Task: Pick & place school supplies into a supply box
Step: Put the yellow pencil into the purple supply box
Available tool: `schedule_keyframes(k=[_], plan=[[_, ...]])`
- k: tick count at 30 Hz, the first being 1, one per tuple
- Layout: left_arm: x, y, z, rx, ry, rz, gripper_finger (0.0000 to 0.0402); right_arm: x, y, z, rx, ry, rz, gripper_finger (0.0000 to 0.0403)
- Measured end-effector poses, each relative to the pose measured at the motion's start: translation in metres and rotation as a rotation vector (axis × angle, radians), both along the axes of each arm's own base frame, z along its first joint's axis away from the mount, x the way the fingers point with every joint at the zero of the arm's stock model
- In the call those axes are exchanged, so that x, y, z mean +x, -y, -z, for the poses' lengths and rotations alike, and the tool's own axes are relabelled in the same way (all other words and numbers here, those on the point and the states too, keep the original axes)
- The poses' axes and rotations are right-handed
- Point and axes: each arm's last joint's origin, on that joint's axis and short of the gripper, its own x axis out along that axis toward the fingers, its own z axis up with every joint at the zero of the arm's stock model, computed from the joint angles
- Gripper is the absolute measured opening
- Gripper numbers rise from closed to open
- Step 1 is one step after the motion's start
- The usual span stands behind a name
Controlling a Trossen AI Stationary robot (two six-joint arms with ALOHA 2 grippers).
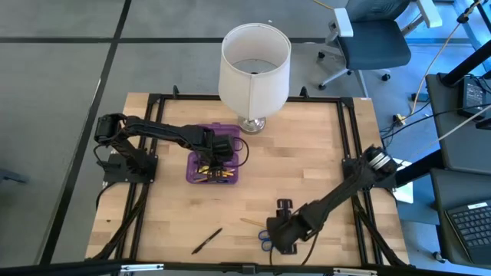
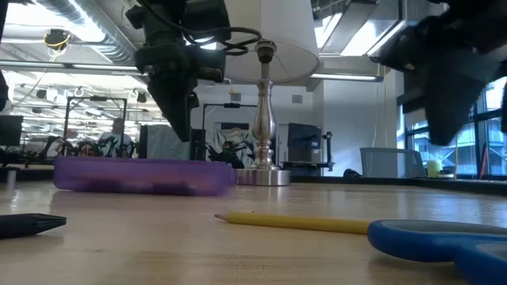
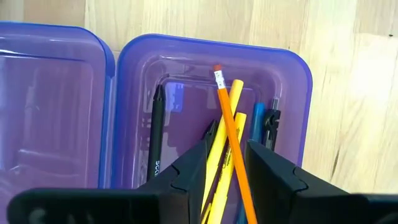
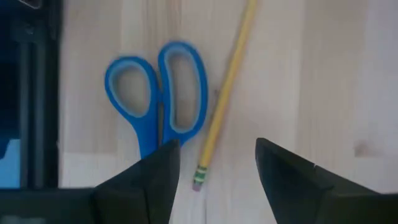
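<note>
1. The blue scissors (image 2: 444, 237) lay nearest the low camera, a yellow pencil (image 2: 297, 222) just beside them.
2. The right gripper (image 4: 214, 168) hovered above that pencil's eraser end, fingers parted and empty.
3. The left gripper (image 3: 224, 165) hung over the open purple supply box (image 1: 212, 164), jaws apart; an orange pencil (image 3: 233, 137) ran between them, apparently released.
4. A black pen (image 1: 207, 241) lay well apart on the table (image 1: 307, 176).

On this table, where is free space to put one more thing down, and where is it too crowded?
Bare wood lies between the purple box and the table's right edge, right of the lamp. The near left corner, left of the black pen, is also free. The near middle is crowded: the scissors, yellow pencil and right gripper sit together. The left gripper hangs over the box.
</note>
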Motion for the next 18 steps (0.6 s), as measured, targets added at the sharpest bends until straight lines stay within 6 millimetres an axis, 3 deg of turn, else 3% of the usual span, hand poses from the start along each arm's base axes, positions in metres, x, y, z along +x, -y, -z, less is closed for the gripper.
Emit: schedule_keyframes(k=[7, 18], plan=[[0.0, 0.0, 0.0, 0.003, 0.0, 0.009, 0.0107, 0.0, -0.003, 0.017, -0.049, -0.167, 0.131, 0.0211], [0.0, 0.0, 0.0, 0.003, 0.0, 0.008, 0.0105, -0.002, -0.004, 0.021, -0.002, -0.204, 0.168, 0.0211]])
